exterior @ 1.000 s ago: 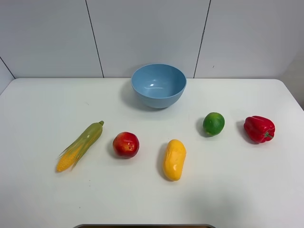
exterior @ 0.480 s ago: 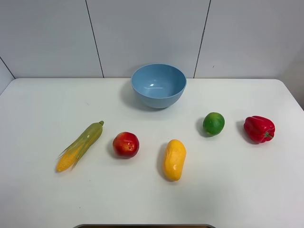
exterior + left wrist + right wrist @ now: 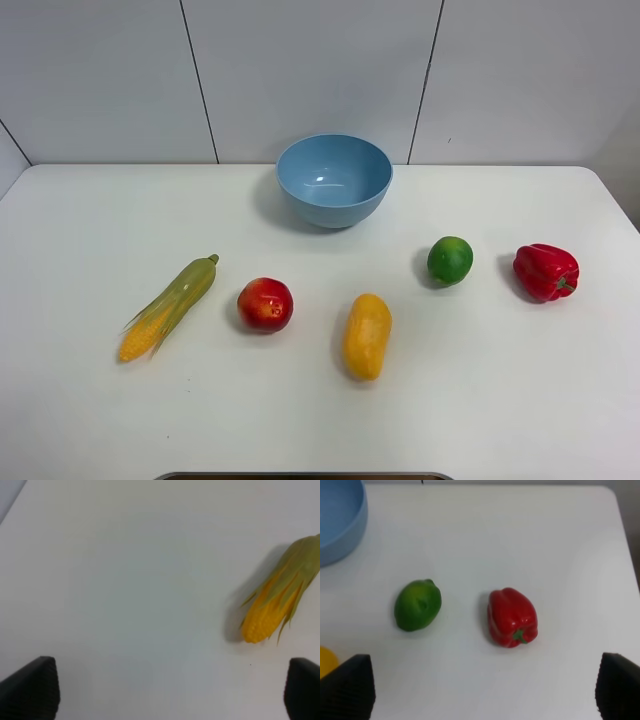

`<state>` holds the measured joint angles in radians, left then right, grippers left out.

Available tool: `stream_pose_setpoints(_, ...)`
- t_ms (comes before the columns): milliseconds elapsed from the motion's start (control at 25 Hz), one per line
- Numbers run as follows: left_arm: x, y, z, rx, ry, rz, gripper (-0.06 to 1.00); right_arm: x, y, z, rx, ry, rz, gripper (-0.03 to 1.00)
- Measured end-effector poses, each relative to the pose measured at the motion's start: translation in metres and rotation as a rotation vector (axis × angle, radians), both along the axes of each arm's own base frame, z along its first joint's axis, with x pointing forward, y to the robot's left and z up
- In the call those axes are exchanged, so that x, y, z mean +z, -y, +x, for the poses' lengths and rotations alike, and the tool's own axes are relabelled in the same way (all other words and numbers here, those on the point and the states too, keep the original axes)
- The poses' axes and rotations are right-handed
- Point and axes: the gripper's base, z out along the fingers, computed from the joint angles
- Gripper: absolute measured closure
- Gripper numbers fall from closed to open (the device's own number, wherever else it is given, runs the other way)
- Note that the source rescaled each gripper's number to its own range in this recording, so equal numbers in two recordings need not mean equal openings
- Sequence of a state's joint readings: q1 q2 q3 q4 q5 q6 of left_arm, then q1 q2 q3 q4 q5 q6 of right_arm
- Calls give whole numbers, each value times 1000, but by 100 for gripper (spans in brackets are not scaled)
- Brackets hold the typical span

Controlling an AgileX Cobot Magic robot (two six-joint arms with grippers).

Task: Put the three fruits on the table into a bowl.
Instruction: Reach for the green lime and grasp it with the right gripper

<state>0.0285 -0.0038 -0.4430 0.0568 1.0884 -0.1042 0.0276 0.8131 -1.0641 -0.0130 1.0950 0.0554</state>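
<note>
The light-blue bowl (image 3: 334,179) stands empty at the back middle of the white table (image 3: 80,220). The red apple (image 3: 265,304), the yellow-orange mango (image 3: 367,335) and the green lime (image 3: 450,260) lie apart on the table in front of it. No arm shows in the exterior view. The left gripper (image 3: 170,690) is open over bare table, with only its dark fingertips (image 3: 30,687) showing. The right gripper (image 3: 482,692) is open above the table near the lime (image 3: 418,605); the bowl's rim (image 3: 340,525) and the mango's edge (image 3: 326,661) also show there.
A green-husked corn cob (image 3: 170,305) lies left of the apple and shows in the left wrist view (image 3: 280,602). A red bell pepper (image 3: 545,271) lies right of the lime and shows in the right wrist view (image 3: 512,617). A grey panelled wall stands behind the table.
</note>
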Motion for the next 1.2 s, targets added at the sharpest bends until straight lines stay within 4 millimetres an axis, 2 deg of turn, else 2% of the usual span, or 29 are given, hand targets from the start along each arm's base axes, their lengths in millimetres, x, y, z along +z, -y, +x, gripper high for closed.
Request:
stream_pose_setpoints(440,0,0,0,0,0,0,-6,-23,-3,103,-35,-185,27,1)
stream_pose_setpoints(600,0,0,0,0,0,0,-6,-26,-6,134,-51,-206,70,1)
stream_pose_setpoints(680,0,0,0,0,0,0,-6,-28,-7,140,-53,-207,81,1)
stream_pose_setpoints(1080,0,0,0,0,0,0,-6,-83,-19,195,-89,-315,231,1)
stream_pose_setpoints(1200,0,0,0,0,0,0,-6,-105,-32,206,-68,-386,236,1)
